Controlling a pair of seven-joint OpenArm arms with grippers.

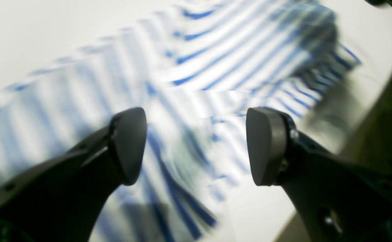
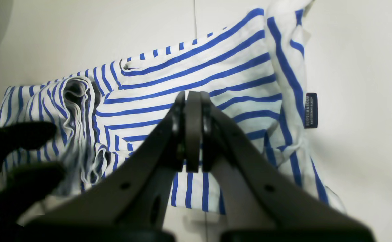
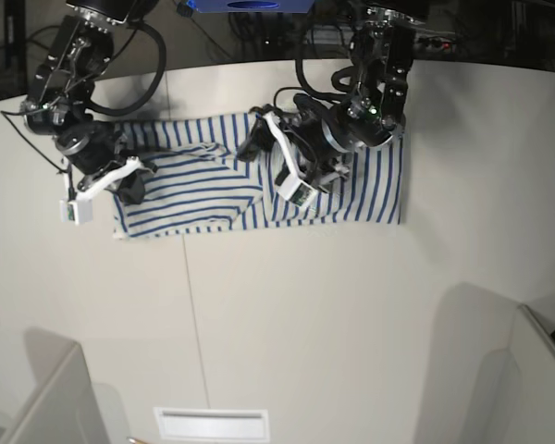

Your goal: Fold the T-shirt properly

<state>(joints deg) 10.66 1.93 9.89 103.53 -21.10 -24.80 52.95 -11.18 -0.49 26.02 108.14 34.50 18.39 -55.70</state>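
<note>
The T-shirt [image 3: 351, 190], white with thin blue stripes, lies spread across the far part of the table, with bunched folds near its middle [image 2: 78, 111] and a small dark label [image 2: 311, 110] at one edge. My left gripper [image 1: 197, 144] hangs open over the striped cloth [image 1: 216, 60], which is blurred; nothing is between its fingers. In the base view it sits above the shirt's middle [image 3: 256, 141]. My right gripper [image 2: 193, 101] is shut, pads pressed together with no cloth seen between them, over the shirt's left end [image 3: 129, 188]. The left gripper's dark fingers [image 2: 17, 134] show at that view's left edge.
The white table [image 3: 287, 314] has a thin seam [image 3: 192, 305] running front to back. Grey panels stand at the near left [image 3: 51, 398] and near right [image 3: 499, 370]. A white slotted plate [image 3: 211, 424] lies at the front edge. Cables and arm bases crowd the far edge.
</note>
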